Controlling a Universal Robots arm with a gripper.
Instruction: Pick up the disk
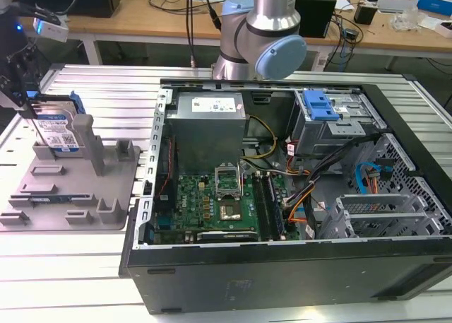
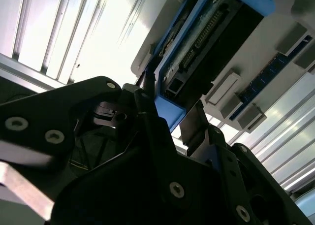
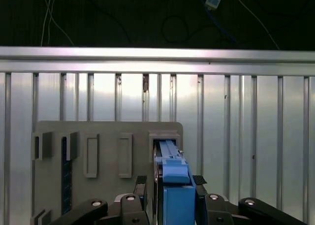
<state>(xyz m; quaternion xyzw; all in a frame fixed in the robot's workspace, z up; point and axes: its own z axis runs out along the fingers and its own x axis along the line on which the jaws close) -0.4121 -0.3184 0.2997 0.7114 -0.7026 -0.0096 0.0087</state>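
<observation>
The disk (image 1: 58, 131), silver with a white-and-blue label and blue side rails, stands on edge in a slot of the grey holder tray (image 1: 70, 196) at the exterior view's left. My gripper (image 1: 30, 114) hangs directly over it. In the first wrist view the disk's blue rail (image 3: 170, 153) runs between my two fingers (image 3: 141, 181), with the gripper (image 3: 170, 181) straddling it; a narrow gap shows on one side. In the second wrist view the gripper (image 2: 170, 107) flanks the disk's (image 2: 206, 33) blue end. The disk still sits in its slot.
An open computer case (image 1: 282, 196) lies in the exterior view's middle and right, with a blue-handled drive cage (image 1: 321, 107) inside. The arm's base (image 1: 261, 33) rises behind it. The holder tray (image 3: 108, 136) carries other slots and posts. A ribbed metal table (image 1: 70, 280) lies under everything.
</observation>
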